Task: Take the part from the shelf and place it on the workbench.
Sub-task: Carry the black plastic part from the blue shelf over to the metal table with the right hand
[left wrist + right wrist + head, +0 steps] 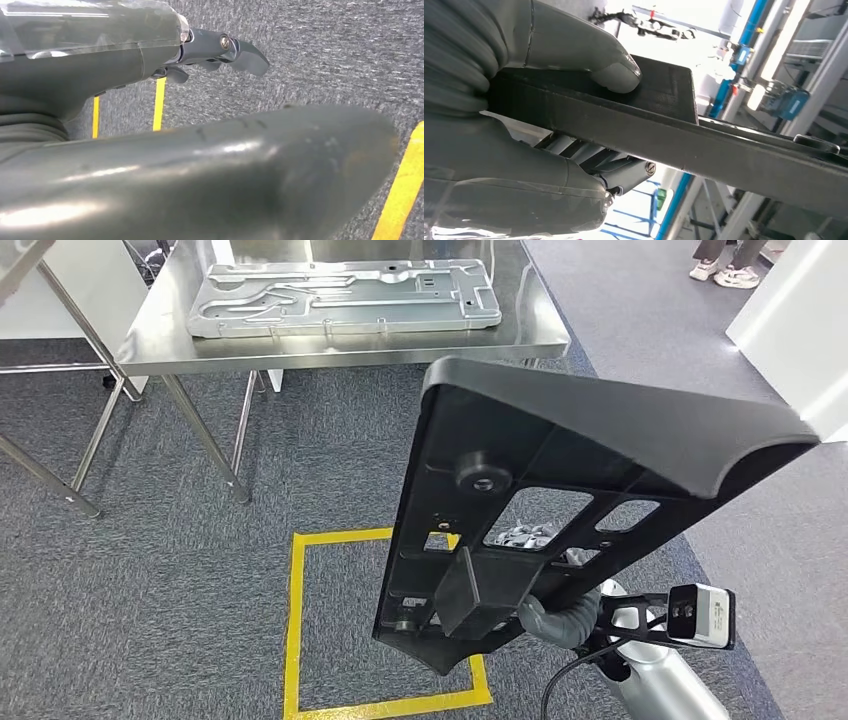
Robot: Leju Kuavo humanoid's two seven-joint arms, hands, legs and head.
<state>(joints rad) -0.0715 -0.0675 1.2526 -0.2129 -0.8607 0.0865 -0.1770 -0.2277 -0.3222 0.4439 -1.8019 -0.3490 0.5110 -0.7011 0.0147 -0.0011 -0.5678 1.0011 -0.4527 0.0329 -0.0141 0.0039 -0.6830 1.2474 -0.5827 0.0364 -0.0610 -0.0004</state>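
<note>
Black part (560, 455) in right hand (524, 130)

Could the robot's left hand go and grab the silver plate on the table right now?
Probably not yet. The left hand hangs low over the carpet, and the silver plate lies on the table well ahead.

Right hand (545, 615) holding black part (560, 490) upright, steel workbench (350, 345) beyond, yellow floor square (296, 640)
</note>
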